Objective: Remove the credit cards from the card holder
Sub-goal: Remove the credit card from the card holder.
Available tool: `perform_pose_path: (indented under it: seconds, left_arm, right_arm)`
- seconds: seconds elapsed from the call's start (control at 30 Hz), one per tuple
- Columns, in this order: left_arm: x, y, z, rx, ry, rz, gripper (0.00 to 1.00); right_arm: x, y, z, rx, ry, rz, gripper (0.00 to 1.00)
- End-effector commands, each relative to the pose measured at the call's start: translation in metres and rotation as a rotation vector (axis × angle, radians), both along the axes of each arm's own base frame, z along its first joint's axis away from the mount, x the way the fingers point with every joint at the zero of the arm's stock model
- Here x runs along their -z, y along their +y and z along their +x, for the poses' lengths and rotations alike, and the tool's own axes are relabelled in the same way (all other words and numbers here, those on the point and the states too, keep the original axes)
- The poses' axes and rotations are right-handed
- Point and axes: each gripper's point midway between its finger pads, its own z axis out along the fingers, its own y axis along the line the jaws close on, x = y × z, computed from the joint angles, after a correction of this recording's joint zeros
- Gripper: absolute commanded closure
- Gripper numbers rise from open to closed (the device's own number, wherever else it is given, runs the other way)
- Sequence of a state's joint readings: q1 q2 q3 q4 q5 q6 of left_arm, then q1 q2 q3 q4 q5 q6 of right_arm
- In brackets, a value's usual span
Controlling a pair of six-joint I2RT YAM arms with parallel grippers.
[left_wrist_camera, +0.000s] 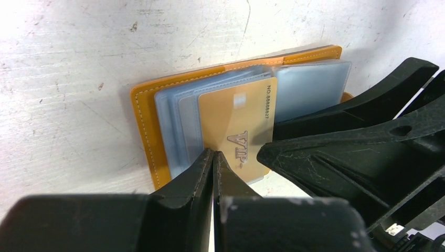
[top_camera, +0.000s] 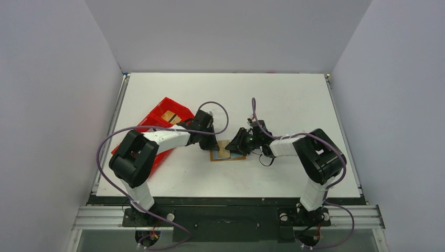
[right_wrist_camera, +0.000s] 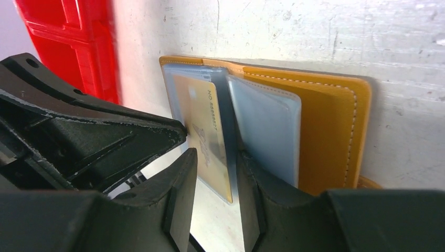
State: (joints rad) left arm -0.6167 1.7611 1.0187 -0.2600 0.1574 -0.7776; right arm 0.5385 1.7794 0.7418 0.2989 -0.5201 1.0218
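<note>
Left pincer (left_wrist_camera: 214,156), just right of the red tray (top_camera: 152,123), is shut tight, its tips down at the near edge of the open card holder (left_wrist_camera: 142,121). The holder lies flat on the white table (top_camera: 294,105) between the arms. A gold card (left_wrist_camera: 236,118) marked VIP sits among its clear plastic sleeves (left_wrist_camera: 309,89). The right pincer (right_wrist_camera: 216,157) straddles that card, fingers apart; I cannot tell whether they pinch it.

Bright, even overhead light fills the top view, leaving soft shadows under both arms on the flat white bench (top_camera: 283,100). In the wrist views the nearest parts of the black plastic fingers (left_wrist_camera: 195,178) blur, the tan leather-like folding card holder (left_wrist_camera: 142,105) stays sharp, and glare whitens the bench's corner.
</note>
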Motion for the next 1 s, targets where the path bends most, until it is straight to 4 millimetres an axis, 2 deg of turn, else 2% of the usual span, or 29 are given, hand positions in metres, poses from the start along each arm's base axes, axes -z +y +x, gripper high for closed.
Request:
perform_pose_path:
  seconds: [0.0, 0.2, 0.4, 0.77, 0.97]
  left_arm:
    - [0.001, -0.009, 0.006, 0.024, -0.012, 0.000, 1.00]
    - [0.005, -0.012, 0.005, 0.025, -0.002, 0.006, 1.00]
    - [0.012, -0.007, 0.003, 0.014, 0.014, 0.026, 1.00]
    - [0.014, -0.006, 0.001, 0.014, 0.021, 0.029, 1.00]
    - [0.016, -0.005, 0.000, 0.008, 0.025, 0.034, 1.00]
  right_arm:
    - [-0.008, 0.002, 0.012, 0.033, -0.032, 0.081, 0.69]
    - [-0.005, -0.003, 0.013, 0.054, -0.025, 0.094, 0.70]
    - [-0.003, -0.012, 0.015, 0.086, -0.018, 0.124, 0.78]
    - [-0.005, -0.008, 0.015, 0.095, -0.010, 0.203, 0.87]
    - [-0.003, -0.011, 0.017, 0.114, -0.007, 0.215, 0.95]
